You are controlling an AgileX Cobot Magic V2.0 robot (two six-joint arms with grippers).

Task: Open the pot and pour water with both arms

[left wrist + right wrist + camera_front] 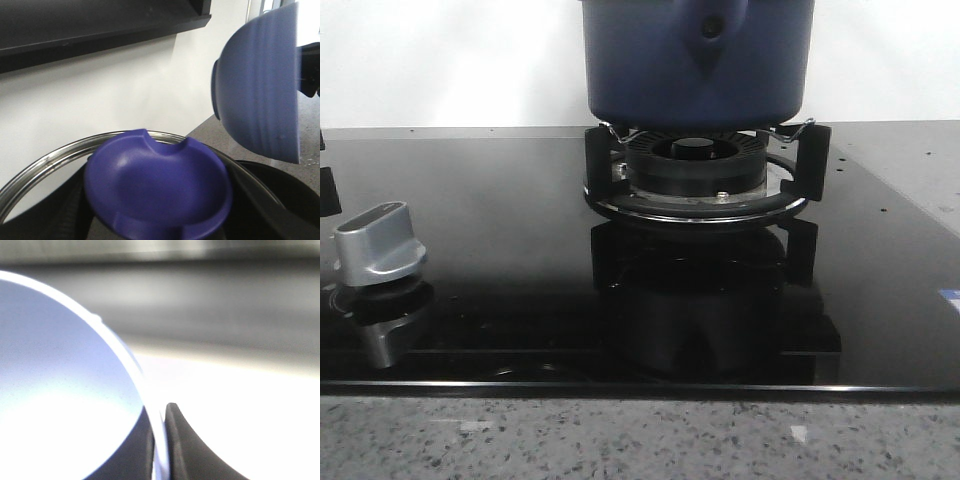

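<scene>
Right now the pot (695,65) sits at the top centre of my front view, resting on the burner (695,170) of the black glass stove (520,260), its teardrop handle mount facing me. A silver knob (378,245) stands at the left edge. Low in the left wrist view I see a purple lid (157,187) with a steel rim, seemingly held by my left claw, though its fingers are hidden, so I cannot tell its state. At the upper right there, a blue bowl (260,85) hangs tilted on its side, presumably for pouring. In the right wrist view my right claw (160,440) pinches that bowl's thin rim (161,455) between dark fingers (187,450).
</scene>
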